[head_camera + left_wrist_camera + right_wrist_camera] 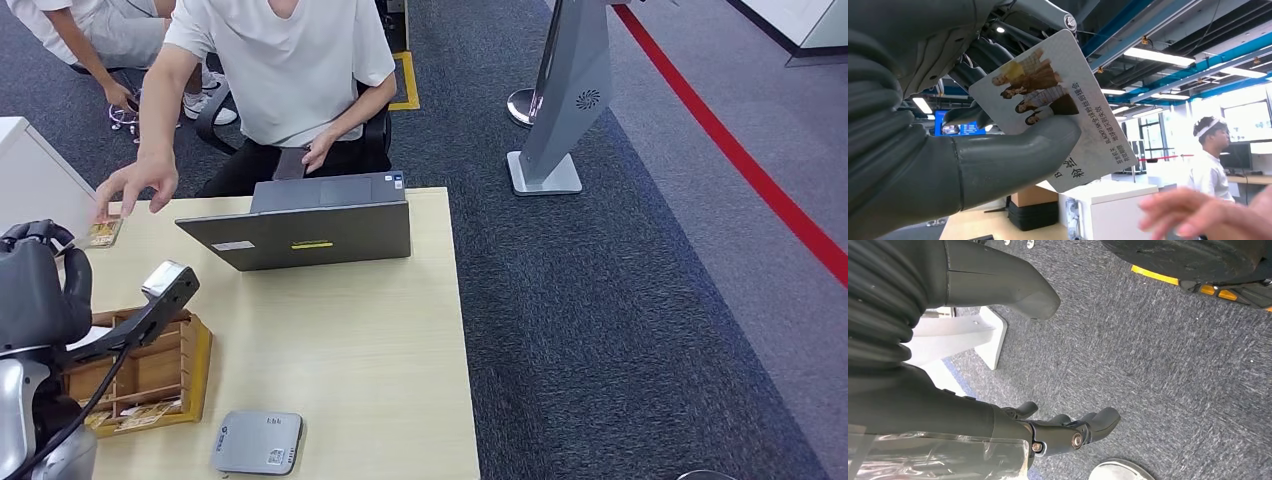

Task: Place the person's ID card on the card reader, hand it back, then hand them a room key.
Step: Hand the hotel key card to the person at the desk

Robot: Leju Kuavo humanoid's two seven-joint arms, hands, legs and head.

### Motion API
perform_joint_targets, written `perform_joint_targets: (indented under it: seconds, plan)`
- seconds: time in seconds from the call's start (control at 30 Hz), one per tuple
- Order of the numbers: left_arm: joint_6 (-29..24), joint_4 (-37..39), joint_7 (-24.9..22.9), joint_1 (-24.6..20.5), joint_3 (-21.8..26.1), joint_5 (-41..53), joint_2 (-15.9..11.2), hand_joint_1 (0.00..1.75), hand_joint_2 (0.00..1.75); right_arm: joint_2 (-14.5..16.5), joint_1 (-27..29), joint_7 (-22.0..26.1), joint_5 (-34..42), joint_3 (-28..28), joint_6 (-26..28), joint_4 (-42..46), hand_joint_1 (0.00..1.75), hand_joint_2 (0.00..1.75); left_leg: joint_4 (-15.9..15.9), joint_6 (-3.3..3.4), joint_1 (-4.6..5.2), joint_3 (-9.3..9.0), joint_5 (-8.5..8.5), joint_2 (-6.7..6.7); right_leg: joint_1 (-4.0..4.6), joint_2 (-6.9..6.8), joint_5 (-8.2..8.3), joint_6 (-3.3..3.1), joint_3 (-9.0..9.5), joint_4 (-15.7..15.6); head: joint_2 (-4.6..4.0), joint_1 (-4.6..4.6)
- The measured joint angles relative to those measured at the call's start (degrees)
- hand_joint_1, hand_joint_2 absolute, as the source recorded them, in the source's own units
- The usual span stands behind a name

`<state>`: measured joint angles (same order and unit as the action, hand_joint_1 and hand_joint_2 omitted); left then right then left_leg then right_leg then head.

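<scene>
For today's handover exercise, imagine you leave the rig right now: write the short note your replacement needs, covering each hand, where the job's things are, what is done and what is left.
Left hand: raised, pinching a printed card between thumb and fingers.
Right hand: hangs over the carpet, fingers loosely curled, holding nothing.
Things: the grey card reader lies at the table's near edge, nothing on it. The wooden card box sits beside it. The seated person's hand reaches toward the held card, not touching it yet.
Done: cannot tell whether the card has been read.
Left: finish this handover; anything after depends on which card this is.
</scene>
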<state>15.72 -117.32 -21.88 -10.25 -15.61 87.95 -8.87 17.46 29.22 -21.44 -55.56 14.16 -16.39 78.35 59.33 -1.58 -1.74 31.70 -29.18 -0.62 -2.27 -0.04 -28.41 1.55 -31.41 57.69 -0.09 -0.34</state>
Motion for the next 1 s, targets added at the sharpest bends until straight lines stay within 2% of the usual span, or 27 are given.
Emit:
perform_joint_targets:
  seconds: [0.33, 0.47, 0.7, 1.0]
  plan:
    - [1.0, 0.5, 1.7, -2.3, 0.0, 0.0, 0.9, 1.75, 1.75, 0.0, -1.2, 0.7, -1.2, 0.8, 0.0, -1.4, 0.00, 1.75, 0.0, 0.00, 0.00, 0.01, 0.00, 0.00, 0.00, 0.00, 0.01, 0.00, -0.03, 0.0, 0.00, 0.01]
    - [1.1, 0.5, 2.3, -2.3, 0.0, 0.0, 1.2, 0.00, 1.75, 0.0, -1.3, 0.9, -1.3, 1.1, 0.0, -1.7, 0.00, 1.75, 0.0, 0.00, 0.00, 0.02, 0.00, 0.00, 0.00, 0.00, 0.01, 0.00, -0.03, 0.0, 0.00, 0.01]
    - [0.4, 0.5, 5.1, -2.0, 0.0, 0.0, 2.6, 0.00, 1.75, 0.0, -1.7, 1.8, -2.0, 1.9, -0.1, -2.1, 0.00, 1.75, 0.0, 0.00, 0.00, 0.02, 0.00, 0.00, 0.00, 0.00, 0.01, 0.00, -0.01, 0.0, 0.00, 0.01]
    - [0.6, 0.5, 6.3, -0.8, 0.0, 0.0, 4.3, 0.00, 1.75, 0.0, -1.8, 1.8, -2.0, 2.0, -0.2, -2.3, 0.00, 1.75, 0.0, 0.00, 0.00, 0.02, 0.00, 0.00, 0.00, 0.00, 0.01, 0.00, -0.02, 0.0, 0.00, 0.01]
